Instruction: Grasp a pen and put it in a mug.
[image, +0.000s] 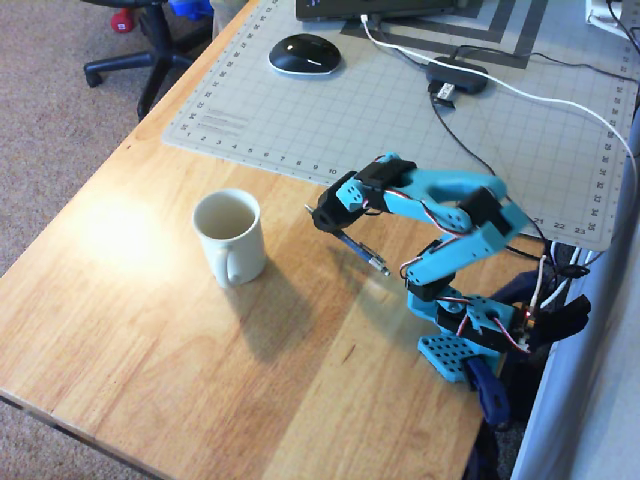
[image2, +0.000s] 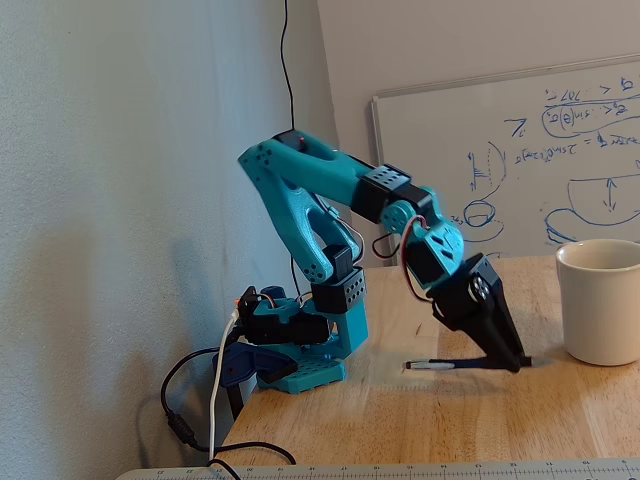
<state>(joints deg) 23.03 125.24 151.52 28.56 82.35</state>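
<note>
The cream-white mug (image: 230, 238) stands upright on the wooden table, handle toward the front; it also shows at the right edge of the fixed view (image2: 600, 300). The dark pen (image: 362, 252) is held in my gripper to the right of the mug, silvery back end pointing toward the arm's base; in the fixed view the pen (image2: 440, 365) shows against the wood. My gripper (image: 327, 224) is lowered to the table with the pen gripped near its writing tip, about a hand's width from the mug. In the fixed view the gripper (image2: 514, 361) has its black fingers (image2: 490, 320) drawn together on the pen.
A grey cutting mat (image: 400, 110) covers the back of the table, with a black computer mouse (image: 304, 54), a USB hub (image: 458, 78) and cables on it. The arm's base (image: 470, 335) is clamped at the right table edge. A whiteboard (image2: 520, 170) leans behind.
</note>
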